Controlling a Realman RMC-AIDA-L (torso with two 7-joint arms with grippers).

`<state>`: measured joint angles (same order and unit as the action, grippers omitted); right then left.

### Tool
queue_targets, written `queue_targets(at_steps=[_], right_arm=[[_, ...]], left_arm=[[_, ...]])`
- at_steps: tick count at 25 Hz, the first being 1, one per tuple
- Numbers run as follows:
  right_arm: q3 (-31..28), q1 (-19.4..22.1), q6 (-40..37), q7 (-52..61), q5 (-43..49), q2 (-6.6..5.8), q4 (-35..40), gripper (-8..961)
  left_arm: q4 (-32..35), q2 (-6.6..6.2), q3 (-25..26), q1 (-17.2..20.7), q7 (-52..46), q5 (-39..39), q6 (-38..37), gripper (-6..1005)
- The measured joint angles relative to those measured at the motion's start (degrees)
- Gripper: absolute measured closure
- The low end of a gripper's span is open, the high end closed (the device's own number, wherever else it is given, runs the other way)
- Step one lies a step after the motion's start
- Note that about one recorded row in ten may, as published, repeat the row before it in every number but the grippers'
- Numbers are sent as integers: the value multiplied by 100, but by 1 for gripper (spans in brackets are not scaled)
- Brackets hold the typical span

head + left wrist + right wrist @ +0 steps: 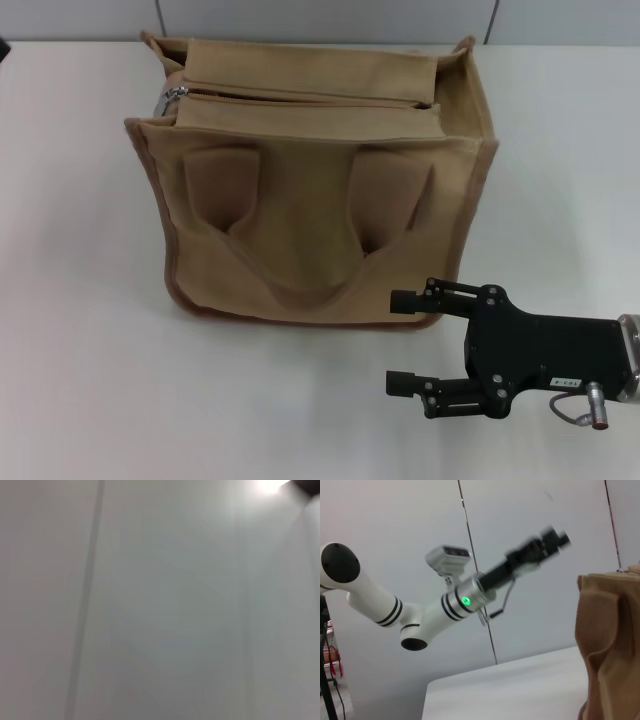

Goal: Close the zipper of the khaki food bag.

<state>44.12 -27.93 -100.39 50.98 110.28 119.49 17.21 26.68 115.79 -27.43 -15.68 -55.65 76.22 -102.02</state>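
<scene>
The khaki food bag stands upright in the middle of the white table, its two front pockets and looped handle facing me. The zipper runs across the top panel with a dark gap along it. Its silver pull tab sits at the bag's left end. My right gripper is open and empty. It lies low over the table in front of the bag's lower right corner, fingers pointing left. My left gripper is raised in the air away from the bag, seen only in the right wrist view. The bag's edge also shows there.
The white table stretches on all sides of the bag. A grey panelled wall stands behind it. The left wrist view shows only a plain grey wall.
</scene>
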Motion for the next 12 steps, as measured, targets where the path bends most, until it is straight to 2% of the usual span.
queue_targets(at_steps=[4, 7, 12], right_arm=[[0, -15, 3, -2, -3, -3, 4, 135], [0, -16, 3, -1, -5, -5, 18, 135], [1, -17, 10, -1, -7, -5, 27, 136]], left_arm=[[-8, -211, -123, -10, 111, 624, 903, 284], [-7, -314, -131, -109, 82, 1251, 1144, 290], [4, -351, -132, -371, 67, 2165, 1179, 300]])
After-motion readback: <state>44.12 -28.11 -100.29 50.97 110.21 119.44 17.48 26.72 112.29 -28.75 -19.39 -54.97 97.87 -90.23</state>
